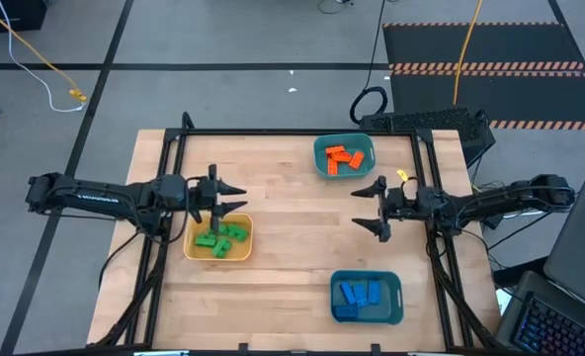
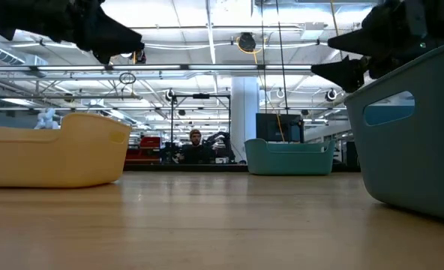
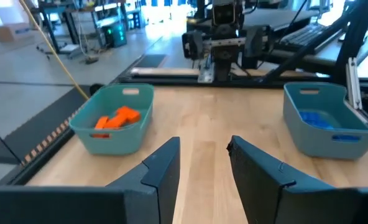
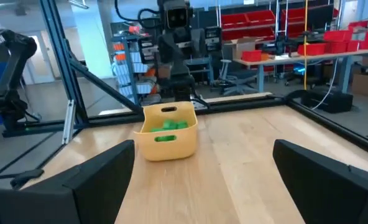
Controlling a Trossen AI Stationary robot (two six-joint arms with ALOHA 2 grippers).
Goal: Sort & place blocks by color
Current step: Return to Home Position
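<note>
As every block I can see is binned, the table (image 1: 292,232) holds green blocks (image 1: 221,237) in the left yellow tray (image 1: 189,243), orange blocks (image 1: 344,158) far, and blue blocks (image 1: 360,293) near right. The left end effector (image 1: 239,198), part-open and empty, hangs at that tray's far rim. The right end effector (image 1: 360,209), wide open and empty, hangs between the other two heaps.

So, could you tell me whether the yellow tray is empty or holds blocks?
It holds blocks: several green blocks lie inside the yellow tray, seen from above and in the right wrist view.
</note>
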